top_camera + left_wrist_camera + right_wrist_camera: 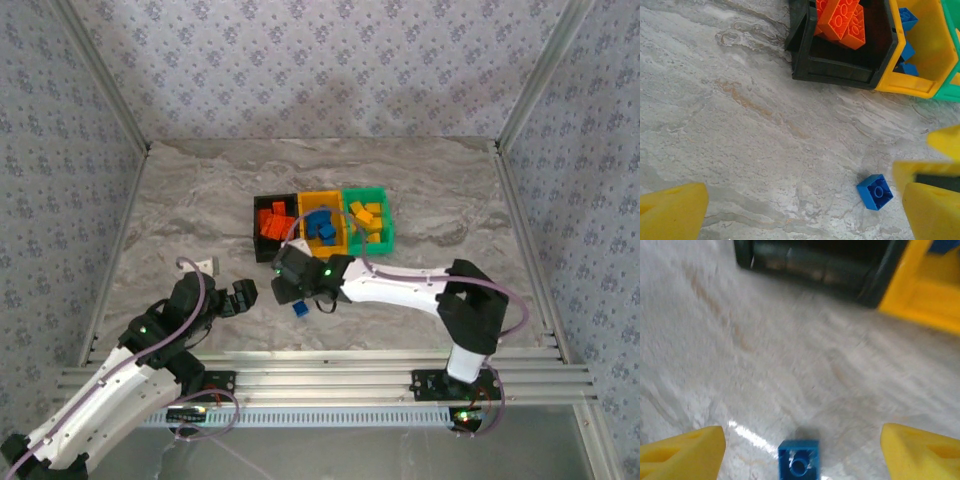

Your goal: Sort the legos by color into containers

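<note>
One blue lego (299, 310) lies loose on the marble table, hollow side up. My right gripper (292, 292) hovers just over it, open, and in the right wrist view the blue lego (799, 462) sits between the wide-spread yellow fingers (682, 452) of the right gripper (800, 455). My left gripper (243, 295) is open to the left of the brick with nothing inside it. From the left wrist the blue lego (875, 192) lies near the right finger of the left gripper (800, 215). The joined containers hold sorted legos: orange-red in the black bin (262, 232), blue in the yellow-orange bin (322, 200), yellow in the green bin (388, 232).
A small white piece (206, 265) at the left is part of my left arm's wrist. Aluminium rails (330, 378) run along the near edge and patterned walls close in the sides and back. The black bin's corner (840, 70) stands just beyond the brick.
</note>
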Robot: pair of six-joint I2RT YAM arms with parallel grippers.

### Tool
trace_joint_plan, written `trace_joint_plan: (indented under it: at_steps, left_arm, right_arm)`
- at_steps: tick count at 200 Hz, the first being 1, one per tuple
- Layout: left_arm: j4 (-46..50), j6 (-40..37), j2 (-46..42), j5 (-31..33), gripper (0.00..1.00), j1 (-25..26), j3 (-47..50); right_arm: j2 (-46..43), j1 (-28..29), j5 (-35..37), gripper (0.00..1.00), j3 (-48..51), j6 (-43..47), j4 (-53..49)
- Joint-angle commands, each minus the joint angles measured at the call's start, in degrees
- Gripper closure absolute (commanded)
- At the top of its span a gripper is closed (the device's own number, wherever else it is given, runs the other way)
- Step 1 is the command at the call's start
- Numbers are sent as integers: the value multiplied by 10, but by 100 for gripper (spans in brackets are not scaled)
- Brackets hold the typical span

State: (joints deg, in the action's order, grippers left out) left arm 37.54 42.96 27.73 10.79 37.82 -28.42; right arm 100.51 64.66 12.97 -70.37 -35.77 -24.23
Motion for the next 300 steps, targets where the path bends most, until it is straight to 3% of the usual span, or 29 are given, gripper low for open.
trace_joint_plan:
  at_steps: [1, 48, 128, 184, 216, 259, 300]
  left_arm:
    - [10, -4, -9, 20, 0, -6, -6]
    - [10, -1, -11, 17, 0, -12, -4]
    - [4, 11, -15, 12, 0, -16, 12]
    - [-5, 7, -13, 4, 0, -19, 11]
    - [-9, 10, -12, 4, 0, -20, 13]
    - [-14, 13, -12, -1, 0, -21, 12]
    - [-10, 13, -11, -2, 0, -22, 9]
  right_arm:
    - [35, 14, -15, 19, 7, -17, -22]
    - [88, 31, -2, 29, 1, -30, -27]
    - [70, 39, 23, 62, 15, -39, -32]
    - [-44, 14, 55, 67, 53, -24, -21]
    - [-72, -52, 42, 67, 25, 2, -18]
    - [0, -141, 45, 66, -73, 35, -16]
    - [104, -181, 82, 63, -180, 47, -47]
